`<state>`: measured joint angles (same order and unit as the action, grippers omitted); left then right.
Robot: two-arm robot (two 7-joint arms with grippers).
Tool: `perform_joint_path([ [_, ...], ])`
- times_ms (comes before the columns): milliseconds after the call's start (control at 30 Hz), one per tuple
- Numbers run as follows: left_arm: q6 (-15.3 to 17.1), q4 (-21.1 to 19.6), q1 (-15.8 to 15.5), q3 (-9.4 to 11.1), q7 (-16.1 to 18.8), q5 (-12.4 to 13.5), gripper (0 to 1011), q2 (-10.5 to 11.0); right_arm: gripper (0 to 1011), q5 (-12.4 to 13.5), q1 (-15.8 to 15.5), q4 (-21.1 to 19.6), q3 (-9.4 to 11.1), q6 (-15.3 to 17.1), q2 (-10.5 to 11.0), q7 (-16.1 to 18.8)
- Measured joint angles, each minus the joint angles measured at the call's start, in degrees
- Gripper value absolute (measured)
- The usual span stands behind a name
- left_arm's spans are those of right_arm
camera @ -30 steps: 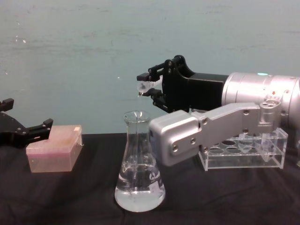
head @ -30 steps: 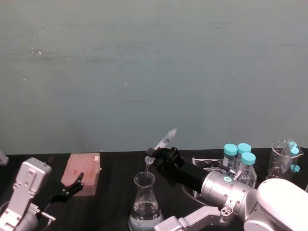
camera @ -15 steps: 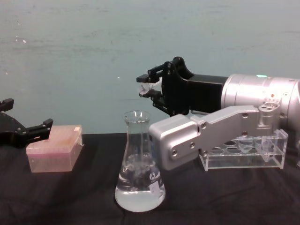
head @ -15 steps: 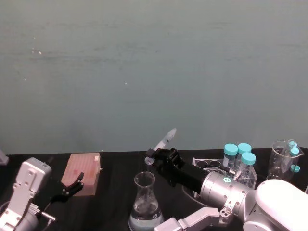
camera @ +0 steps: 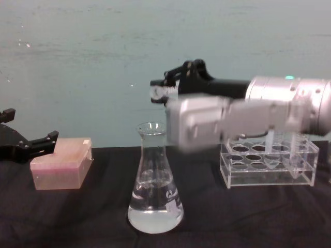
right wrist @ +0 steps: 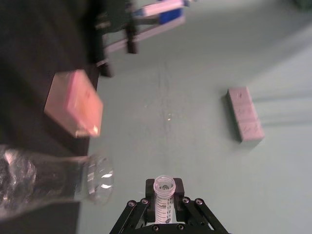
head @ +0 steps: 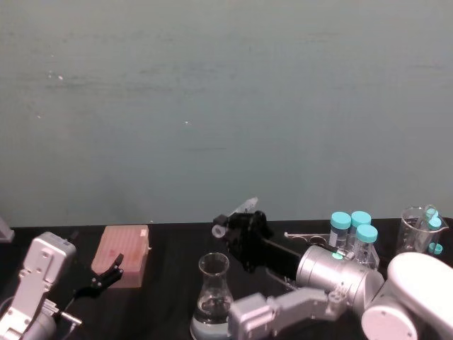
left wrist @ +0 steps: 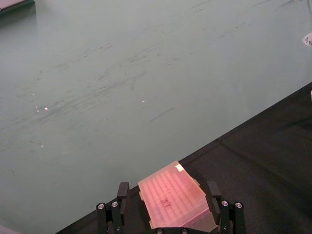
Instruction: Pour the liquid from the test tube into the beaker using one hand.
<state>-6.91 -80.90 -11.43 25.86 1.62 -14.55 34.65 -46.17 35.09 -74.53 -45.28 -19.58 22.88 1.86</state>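
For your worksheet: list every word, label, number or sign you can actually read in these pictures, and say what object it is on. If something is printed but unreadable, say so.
No text can be read.
Test tube in the right gripper: dark graduation marks, too small to read.
Conical flask: small white marking near its base, too blurred to read.
Pink box: faint dark marks on top, unreadable.

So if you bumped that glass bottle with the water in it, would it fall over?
Probably not easily: the beaker has a wide base, and the liquid sits low, likely steadying it. Its tall narrow neck gives a high push some leverage, though. Being glass, it would likely break if it fell.
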Motion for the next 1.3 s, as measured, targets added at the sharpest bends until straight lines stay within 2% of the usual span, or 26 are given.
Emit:
perform_joint_path([
  [33, 0.00, 0.00, 0.00, 0.00, 0.00, 0.00, 1000, 0.00, 217, 4.78, -0.46, -0.01, 1.67, -0.69, -0.57, 2.51],
  [67, 0.00, 0.00, 0.00, 0.00, 0.00, 0.01, 1000, 0.00, 217, 4.78, -0.46, -0.01, 1.67, -0.69, -0.57, 2.51],
  [133, 0.00, 0.00, 0.00, 0.00, 0.00, 0.01, 1000, 0.00, 217, 13.93, -1.59, -0.01, 5.21, -0.93, -1.81, 6.72],
  [167, 0.00, 0.00, 0.00, 0.00, 0.00, 0.01, 1000, 0.00, 217, 13.93, -1.59, -0.01, 5.21, -0.93, -1.81, 6.72],
  [200, 0.00, 0.00, 0.00, 0.00, 0.00, 0.00, 1000, 0.00, 217, 17.75, -2.20, -0.11, 7.07, -0.58, -2.40, 8.17],
  [233, 0.00, 0.00, 0.00, 0.00, 0.00, 0.00, 1000, 0.00, 217, 19.37, -2.53, -0.19, 7.85, -0.34, -2.64, 8.70],
  [267, 0.00, 0.00, 0.00, 0.00, 0.00, 0.00, 1000, 0.00, 217, 22.25, -3.27, -0.42, 9.36, 0.26, -3.04, 9.51],
  [367, 0.00, 0.00, 0.00, 0.00, 0.00, 0.00, 1000, 0.00, 216, 25.68, -4.33, -0.90, 11.46, 1.35, -3.60, 10.23],
  [467, 0.00, 0.00, 0.00, 0.00, 0.00, 0.00, 1000, 0.00, 217, 31.24, -6.70, -2.11, 15.22, 4.09, -4.53, 11.17],
  [667, 0.00, 0.00, 0.00, 0.00, 0.00, 0.00, 1000, 0.00, 217, 38.58, -9.92, -3.76, 20.18, 7.78, -5.70, 12.49],
  [767, 0.00, 0.00, 0.00, 0.00, 0.00, 0.00, 1000, 0.00, 217, 43.91, -12.12, -4.40, 23.71, 10.30, -6.78, 13.51],
  [867, 0.00, 0.00, 0.00, 0.00, 0.00, 0.00, 1000, 0.00, 217, 46.82, -13.17, -4.64, 25.57, 11.99, -7.53, 14.23],
  [900, 0.00, 0.00, 0.00, 0.00, 0.00, 0.00, 1000, 0.00, 217, 48.79, -13.86, -4.67, 26.65, 13.31, -7.99, 14.80],
  [1000, 0.00, 0.00, 0.00, 0.00, 0.00, 0.00, 1000, 0.00, 217, 52.03, -14.53, -4.40, 28.31, 15.84, -8.81, 15.77],
  [1133, 0.00, 0.00, 0.00, 0.00, 0.00, 0.00, 1000, 0.00, 217, 54.63, -14.66, -3.58, 29.46, 18.16, -9.39, 16.26],
  [1300, 0.00, 0.00, 0.00, 0.00, 0.00, 0.00, 1000, 0.00, 217, 55.39, -14.62, -2.99, 29.84, 19.65, -9.56, 15.80],
])
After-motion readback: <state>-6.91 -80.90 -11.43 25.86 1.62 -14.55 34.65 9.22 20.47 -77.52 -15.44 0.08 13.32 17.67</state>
